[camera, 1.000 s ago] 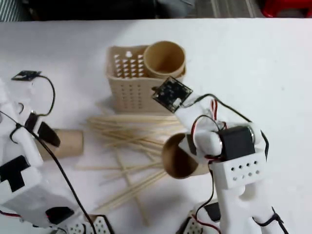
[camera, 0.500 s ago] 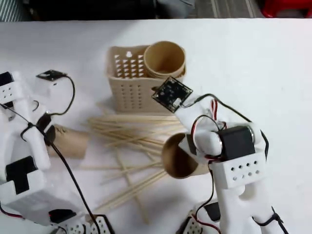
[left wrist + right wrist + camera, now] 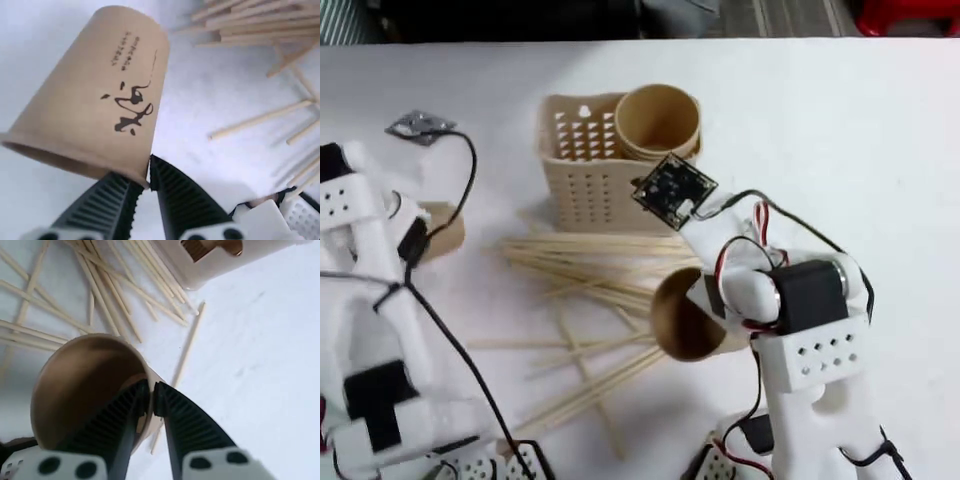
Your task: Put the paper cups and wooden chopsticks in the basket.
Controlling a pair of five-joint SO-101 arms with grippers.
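Note:
My left gripper [image 3: 146, 186] is shut on the rim of a brown paper cup [image 3: 95, 110], held off the table at the left, the cup [image 3: 442, 228] partly hidden behind the arm in the high view. My right gripper [image 3: 149, 396] is shut on the rim of a second paper cup [image 3: 85, 385], whose mouth [image 3: 680, 318] faces left above the chopsticks. Wooden chopsticks [image 3: 582, 300] lie scattered on the table in front of the basket [image 3: 582, 190]. The cream basket holds a stack of upright paper cups [image 3: 658, 120] at its right end.
The white table [image 3: 840, 140] is bare to the right and behind the basket. Cables run along both arms. The right wrist camera board [image 3: 674, 190] hangs close to the basket's front right corner.
My left gripper has lifted its cup off the table and swung it back and left. The right arm with its cup has barely moved.

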